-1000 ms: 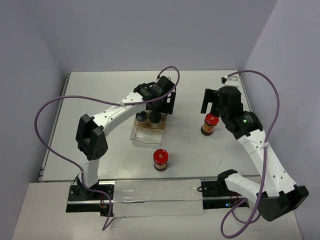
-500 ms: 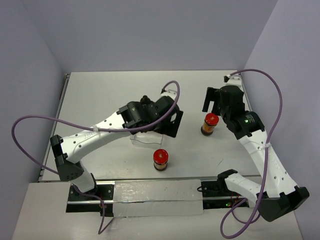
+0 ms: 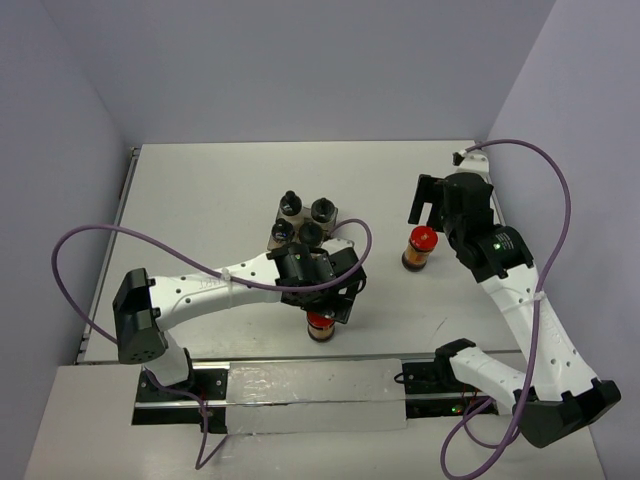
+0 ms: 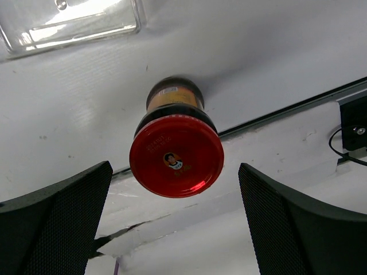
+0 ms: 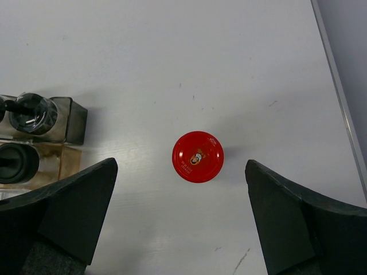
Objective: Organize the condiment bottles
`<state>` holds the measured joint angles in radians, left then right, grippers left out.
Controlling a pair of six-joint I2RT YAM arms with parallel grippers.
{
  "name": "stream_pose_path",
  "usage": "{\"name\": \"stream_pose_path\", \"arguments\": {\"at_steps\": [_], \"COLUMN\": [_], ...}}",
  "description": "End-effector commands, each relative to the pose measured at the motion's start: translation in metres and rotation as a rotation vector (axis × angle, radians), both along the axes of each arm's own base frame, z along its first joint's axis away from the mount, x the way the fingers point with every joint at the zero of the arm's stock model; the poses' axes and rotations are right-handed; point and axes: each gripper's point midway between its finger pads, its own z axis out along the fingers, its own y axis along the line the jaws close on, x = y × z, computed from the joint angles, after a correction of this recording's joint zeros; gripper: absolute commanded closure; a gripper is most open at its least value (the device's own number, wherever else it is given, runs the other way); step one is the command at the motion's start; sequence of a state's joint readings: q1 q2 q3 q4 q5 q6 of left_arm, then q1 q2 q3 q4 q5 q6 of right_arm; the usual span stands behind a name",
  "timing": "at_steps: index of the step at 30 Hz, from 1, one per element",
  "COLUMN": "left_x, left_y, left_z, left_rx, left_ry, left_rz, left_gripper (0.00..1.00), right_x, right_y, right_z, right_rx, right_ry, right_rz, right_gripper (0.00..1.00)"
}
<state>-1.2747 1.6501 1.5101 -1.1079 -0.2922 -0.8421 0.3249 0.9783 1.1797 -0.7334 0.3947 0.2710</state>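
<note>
Filling the middle of the top view, the pale tabletop point(image 3: 200, 190) carries everything. The left arm point(image 3: 210, 287) reaches across it towards the middle, and the right arm point(image 3: 520, 290) runs up the right side.

The clear tray point(image 4: 69, 23) shows only in the left wrist view, at the upper left, and the part in view holds nothing. From above, the left arm covers that spot.

Four black-capped jars point(image 3: 311, 234) stand upright in a tight two-by-two cluster at the tabletop's centre, caps up. The right wrist view catches two of them point(image 5: 34, 114) at its left edge and shows square clear bodies. Whether any of them stands inside the tray cannot be told.

The near red-capped jar point(image 3: 320, 326) stands upright close to the front edge, half hidden from above by the left claw point(image 3: 325, 298). The left wrist view gives what the top view lacks: its red cap point(image 4: 176, 154) faces the camera, its amber body recedes behind, and its long axis is vertical. The left claw point(image 4: 175, 167) is released, its jaws spread wide on either side of the cap without touching it.

The far red-capped jar point(image 3: 420, 248) stands upright on bare tabletop, right of the cluster and well apart from it. Seen straight down point(image 5: 198, 156), only its round cap shows. The right claw point(image 5: 180, 165) hangs above it, released, jaws wide and grasping nothing.
</note>
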Motion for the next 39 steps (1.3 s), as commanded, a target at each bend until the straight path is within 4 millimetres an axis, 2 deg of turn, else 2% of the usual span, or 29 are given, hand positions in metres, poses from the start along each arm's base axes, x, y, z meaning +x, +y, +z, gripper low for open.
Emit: {"name": "stream_pose_path", "arguments": {"at_steps": [1,7,11,19,23,26,29,33,36,39], "left_x": [-0.009,-0.012,-0.011,-0.008,-0.003,-0.003,-0.002,0.003,0.006,0.009], "left_y": [-0.013,-0.019,-0.020,-0.017,-0.013,-0.012,-0.010,-0.002,0.001,0.000], "left_z": [-0.003,-0.024,-0.035,-0.038,-0.038,-0.036,-0.036,-0.031,-0.022,-0.002], "left_rx": [-0.083,-0.048,-0.001,0.046,0.073,0.076,0.081,0.114,0.119,0.065], "left_ry": [0.044,0.061,0.050,0.012,-0.011,-0.016,-0.024,-0.055,-0.077,-0.103], "left_rz": [0.031,0.027,0.038,0.050,0.065,0.067,0.063,0.061,0.062,0.058], "left_gripper": [0.01,0.02,0.08,0.16,0.24,0.33,0.49,0.88,0.90,0.89], "right_x": [0.000,0.003,0.003,0.003,0.004,0.005,0.005,0.005,0.006,0.008], "right_y": [-0.003,0.005,0.004,0.005,0.008,0.009,0.008,0.009,0.010,0.011], "right_z": [0.016,0.013,0.014,0.011,0.009,0.009,0.009,0.012,0.011,0.009], "right_rx": [0.014,0.027,0.028,0.028,0.033,0.035,0.035,0.039,0.040,0.040], "right_ry": [-0.050,-0.034,-0.039,-0.036,-0.030,-0.030,-0.031,-0.041,-0.037,-0.031], "right_rz": [-0.009,0.022,0.021,0.024,0.034,0.039,0.038,0.039,0.043,0.045], "right_gripper": [0.00,0.00,0.00,0.00,0.00,0.00,0.00,0.00,0.00,0.00]}}
